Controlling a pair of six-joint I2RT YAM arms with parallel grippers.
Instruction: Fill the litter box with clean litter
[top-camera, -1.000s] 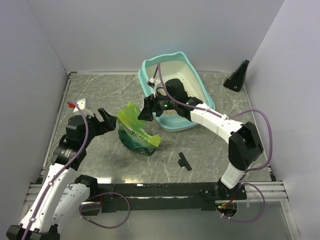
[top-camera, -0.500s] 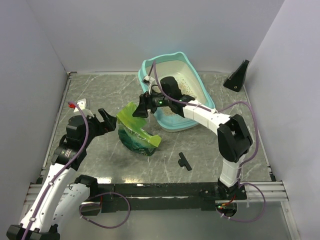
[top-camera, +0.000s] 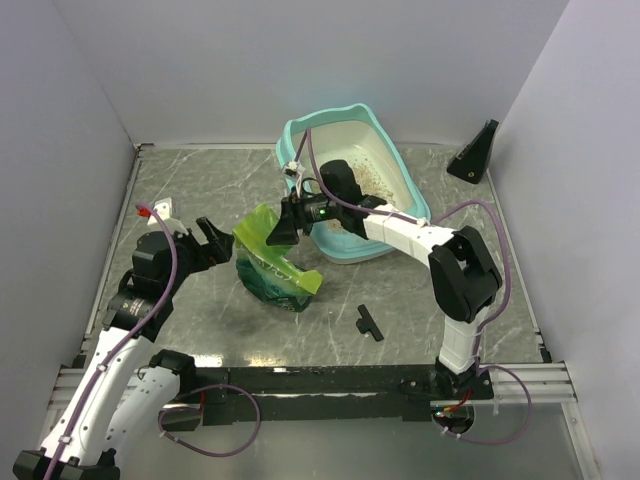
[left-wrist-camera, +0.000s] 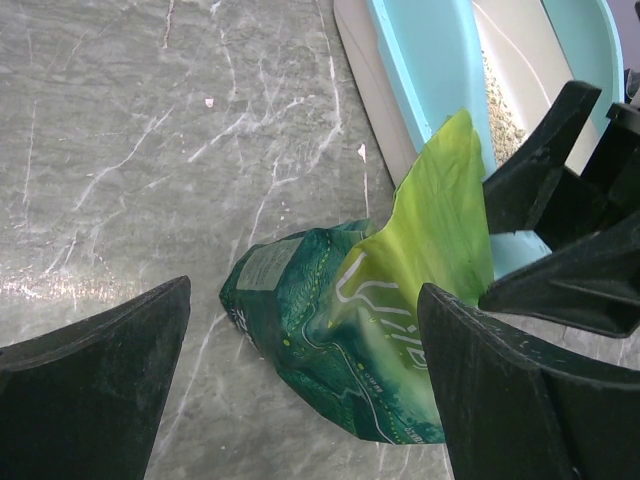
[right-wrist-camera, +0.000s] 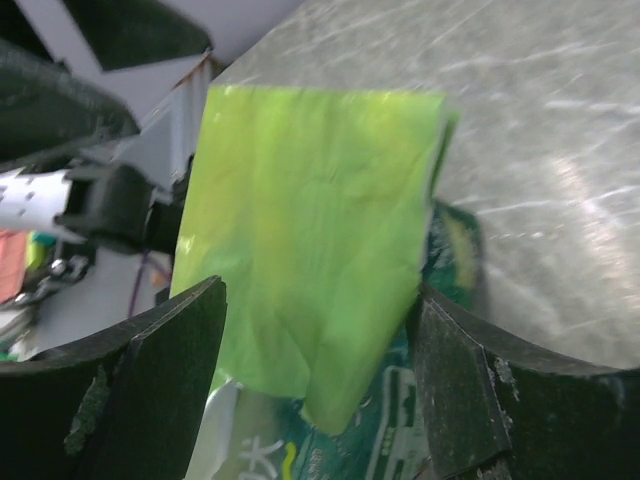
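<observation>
Both claws stand apart at the green bag.
We see the left gripper wide open just beside the green bag on the table. The right gripper has its jaws apart, one on each side of the bag's raised flap. Behind it, the litter box holds a little clean litter.

From above I get soft, even light, with only faint shadows on the table. The left wrist view is sharp farther out, with a pale sheen low on the left of the stone. The left fingers are dark and soft-edged. My right wrist view is blurred throughout. The bag glows bright, and glare streaks the stone at right.
</observation>
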